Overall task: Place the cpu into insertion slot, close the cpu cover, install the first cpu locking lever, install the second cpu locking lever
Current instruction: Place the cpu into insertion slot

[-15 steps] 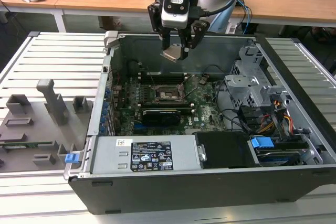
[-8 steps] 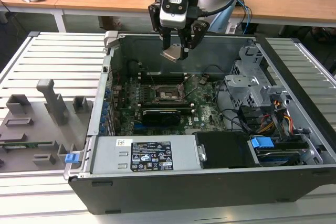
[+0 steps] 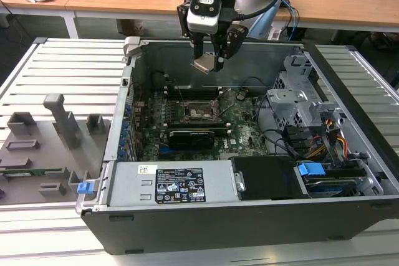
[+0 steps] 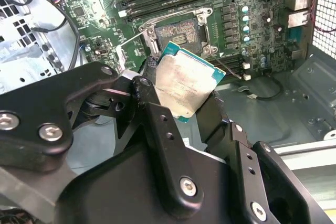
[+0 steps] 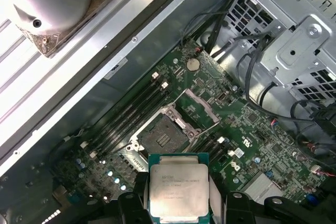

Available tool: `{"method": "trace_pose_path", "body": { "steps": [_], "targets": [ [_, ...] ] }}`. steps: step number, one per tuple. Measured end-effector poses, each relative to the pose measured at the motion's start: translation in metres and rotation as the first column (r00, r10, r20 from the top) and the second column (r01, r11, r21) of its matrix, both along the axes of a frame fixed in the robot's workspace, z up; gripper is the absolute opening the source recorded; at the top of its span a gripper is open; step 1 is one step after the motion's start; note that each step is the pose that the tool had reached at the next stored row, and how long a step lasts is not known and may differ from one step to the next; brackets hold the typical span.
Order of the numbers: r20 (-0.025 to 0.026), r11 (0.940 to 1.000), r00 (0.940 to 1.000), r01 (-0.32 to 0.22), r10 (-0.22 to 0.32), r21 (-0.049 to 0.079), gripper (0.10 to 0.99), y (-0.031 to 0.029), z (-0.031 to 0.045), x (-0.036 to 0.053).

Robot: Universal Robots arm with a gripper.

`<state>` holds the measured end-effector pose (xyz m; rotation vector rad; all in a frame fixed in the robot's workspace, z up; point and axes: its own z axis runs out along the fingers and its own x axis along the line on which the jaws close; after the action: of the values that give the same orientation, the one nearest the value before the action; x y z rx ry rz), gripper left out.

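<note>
dev1: Slatted metal bench [image 3: 68, 73], wooden desks at the far side. Open pc case [image 3: 187, 228] lies on it with the motherboard facing up. Where's the claw?

dev2: gripper [image 3: 209, 60] hangs over the far part of the case, well above the board. It's clamped on the cpu [image 3: 204, 65], 1 finger on each of 2 opposite edges. Both wrist views show that.

dev1: Chip level?

dev2: No. In the exterior view it's tilted, 1 corner lower than the rest. Silver top is visible in both wrist views.

dev1: And the target?

dev2: insertion slot [image 3: 201, 111] is bare, nothing seated in it. From the chip it lies down and toward the near side, barely off to the exterior view's left. Well apart, no contact.

dev1: Anything over it?

dev2: cpu cover [image 5: 207, 109] is swung open beside the slot, hinged up off it, so the socket is clear from above. My read: 0 of 4 steps done, chip in the air. The 2 levers are released and raised, not latched down
</note>
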<state>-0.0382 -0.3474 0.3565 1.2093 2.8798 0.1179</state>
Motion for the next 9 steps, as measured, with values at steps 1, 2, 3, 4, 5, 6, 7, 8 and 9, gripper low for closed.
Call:
{"method": "trace_pose_path", "body": {
  "steps": [1, 2, 3, 4, 5, 6, 7, 8, 9],
  "targets": [
    [0.0, 1.0, 1.0, 0.004, -0.004, 0.0, 0.541, 0.0, 0.0, 0.0],
    [0.0, 0.9999, 0.9999, 0.011, -0.011, 0.0, 0.541, 0.0, 0.0, 0.0],
    [0.0, 0.9999, 0.9999, 0.016, -0.016, 0.0, 0.541, 0.0, 0.0, 0.0],
    [0.0, 0.9998, 0.9998, 0.022, -0.022, 0.0, 0.541, 0.0, 0.0, 0.0],
    [0.0, 0.9997, 0.9997, 0.026, -0.026, 0.0, 0.541, 0.0, 0.0, 0.0],
    [0.0, 0.9994, 0.9994, 0.035, -0.035, 0.0, 0.541, 0.0, -0.0001, 0.0],
    [0.0, 0.9991, 0.9991, 0.042, -0.042, 0.0, 0.541, 0.0, -0.0001, 0.0],
    [0.0, 0.9989, 0.9989, 0.047, -0.047, 0.0, 0.541, 0.0, -0.0001, 0.0],
    [0.0, 0.9984, 0.9984, 0.056, -0.056, 0.0, 0.541, 0.0, -0.0001, 0.0]
  ]
}}
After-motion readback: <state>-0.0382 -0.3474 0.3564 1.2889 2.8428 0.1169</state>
